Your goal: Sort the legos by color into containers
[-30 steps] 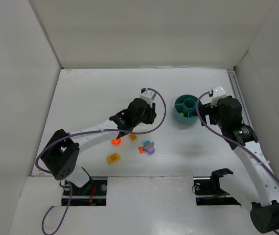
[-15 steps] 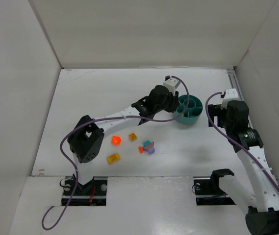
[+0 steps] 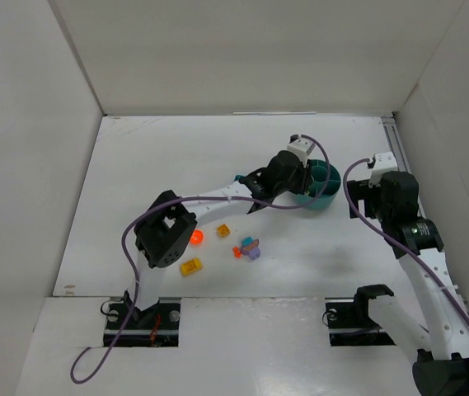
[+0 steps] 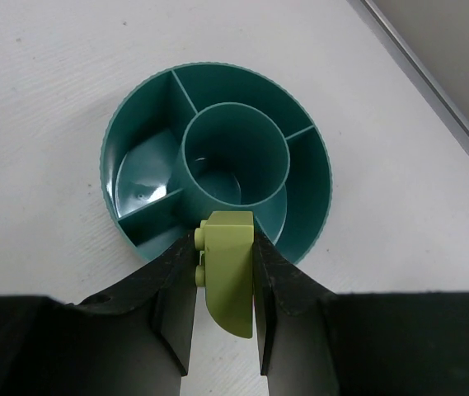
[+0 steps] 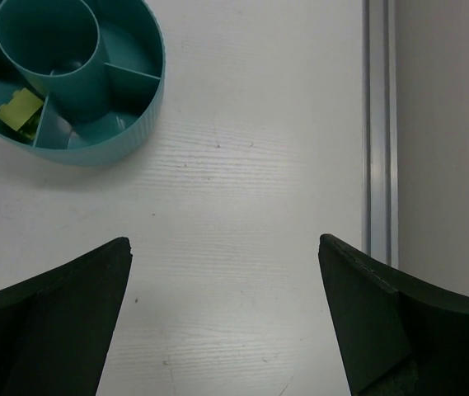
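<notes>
The left gripper (image 4: 226, 249) is closed on a yellow-green brick (image 4: 230, 285), which is pinched upright between the two dark fingers (image 4: 168, 297) with its studs facing left. In the left wrist view the brick hangs over the near rim of the teal bowl (image 4: 112, 140), just in front of the round centre cup and above the outer ring of compartments. From the top view the left arm reaches across the table (image 3: 152, 157) to the bowl's left side. The right gripper (image 5: 223, 243) is spread wide and holds nothing; it sits to the right of the bowl, apart from it. Its camera shows one yellow-green piece (image 5: 20, 107) already lying in an outer compartment on the bowl's left. The other bricks lie loose on the table near the arm bases, well apart from the bowl — an orange-red brick (image 3: 195, 238), a yellow-orange brick (image 3: 223, 231) just beside it, another yellow-orange brick (image 3: 190, 266) closer to the bases, and a small cluster (image 3: 250, 247) of teal, purple and orange-red pieces touching or nearly so.
</notes>
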Robot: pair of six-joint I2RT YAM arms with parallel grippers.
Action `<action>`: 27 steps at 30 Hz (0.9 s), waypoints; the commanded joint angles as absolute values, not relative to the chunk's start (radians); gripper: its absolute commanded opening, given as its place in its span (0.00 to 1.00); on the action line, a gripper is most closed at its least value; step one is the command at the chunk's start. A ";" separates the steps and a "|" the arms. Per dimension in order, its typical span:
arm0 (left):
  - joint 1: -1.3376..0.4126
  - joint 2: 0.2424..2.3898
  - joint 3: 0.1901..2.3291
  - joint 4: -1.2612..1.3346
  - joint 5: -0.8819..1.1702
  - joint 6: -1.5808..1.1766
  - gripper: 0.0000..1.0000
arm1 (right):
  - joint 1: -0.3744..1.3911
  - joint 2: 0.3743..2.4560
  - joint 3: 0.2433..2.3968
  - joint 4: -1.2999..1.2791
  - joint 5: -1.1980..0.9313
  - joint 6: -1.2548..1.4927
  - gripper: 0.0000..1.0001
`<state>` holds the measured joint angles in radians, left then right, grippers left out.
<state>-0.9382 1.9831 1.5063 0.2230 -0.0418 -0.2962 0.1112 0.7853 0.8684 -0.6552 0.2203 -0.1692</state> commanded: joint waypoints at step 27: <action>-0.936 1.827 1.379 0.360 -0.129 -0.403 0.88 | 0.106 0.747 0.845 -0.601 0.101 -0.264 1.00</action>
